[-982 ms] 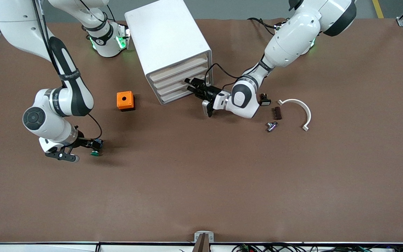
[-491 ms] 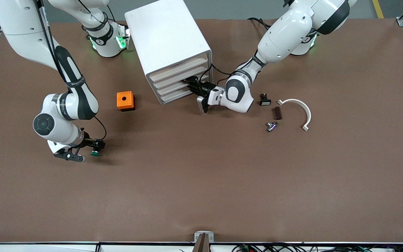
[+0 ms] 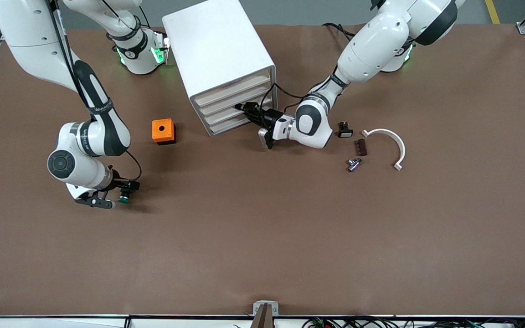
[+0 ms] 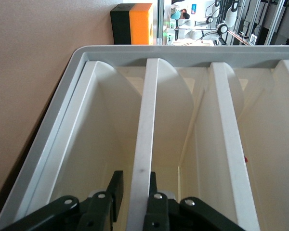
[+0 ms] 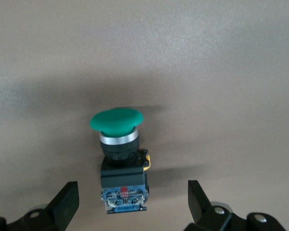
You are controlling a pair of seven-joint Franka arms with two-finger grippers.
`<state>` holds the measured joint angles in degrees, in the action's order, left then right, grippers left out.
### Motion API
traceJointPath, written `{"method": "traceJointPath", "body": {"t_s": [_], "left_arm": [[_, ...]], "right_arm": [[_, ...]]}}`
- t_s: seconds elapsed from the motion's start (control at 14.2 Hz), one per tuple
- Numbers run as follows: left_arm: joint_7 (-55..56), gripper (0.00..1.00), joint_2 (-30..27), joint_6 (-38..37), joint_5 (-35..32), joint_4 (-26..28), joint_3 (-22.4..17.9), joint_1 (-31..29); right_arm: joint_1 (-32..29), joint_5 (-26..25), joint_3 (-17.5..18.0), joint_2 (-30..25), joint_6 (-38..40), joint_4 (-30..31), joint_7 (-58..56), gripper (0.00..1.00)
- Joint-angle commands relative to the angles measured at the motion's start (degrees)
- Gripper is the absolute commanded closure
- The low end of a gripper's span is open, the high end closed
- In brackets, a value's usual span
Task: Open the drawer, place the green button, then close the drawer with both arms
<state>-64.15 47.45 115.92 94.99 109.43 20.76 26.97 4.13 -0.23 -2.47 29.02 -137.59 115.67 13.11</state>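
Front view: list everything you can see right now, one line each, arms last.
cabinet: one, white, four pale beige drawers, between the arm bases.
drawer: one, its front edge between the left gripper's fingers.
button: one, green cap on black body, on the table between the right gripper's fingers.
orange box: one, hole on top, beside the cabinet toward the right arm's end.
black part: one, white face, toward the left arm's end.
brown block: one, beside it.
metal fitting: one, silver, nearer the camera.
curved bracket: one, white.
left gripper: closing on the drawer.
right gripper: open around the button.
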Motion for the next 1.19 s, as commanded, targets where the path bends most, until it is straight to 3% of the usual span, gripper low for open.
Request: {"method": "traceJointPath", "body": {"t_s": [0.0, 0.28, 0.77, 0.91, 1.12], "left_arm": [[1.3, 0.84, -1.0, 0.5, 0.5, 0.4, -0.1, 0.1], [1.7, 0.98, -1.0, 0.5, 0.4, 0.3, -0.6, 0.0], [5.2, 0.98, -1.0, 0.4, -4.9, -2.4, -2.2, -2.9], [6.5, 0.98, -1.0, 0.3, -6.5, -3.0, -2.2, -4.0], [6.6, 0.98, -0.5, 0.2, -8.2, -4.8, -2.3, -6.0]], "right_arm": [[-0.1, -0.1, 0.1, 0.0, 0.7, -0.1, 0.1, 0.01], [-0.5, -0.2, 0.1, 1.1, 0.4, -0.7, -0.1, 0.26], [-0.6, -0.2, 0.1, 1.3, 0.6, -1.3, 0.0, 0.76], [-0.5, -0.2, 0.1, 0.6, 1.5, -1.2, 0.1, 0.84], [-0.1, -0.2, 0.1, -1.5, 6.5, -2.7, 0.1, 0.85]]}}
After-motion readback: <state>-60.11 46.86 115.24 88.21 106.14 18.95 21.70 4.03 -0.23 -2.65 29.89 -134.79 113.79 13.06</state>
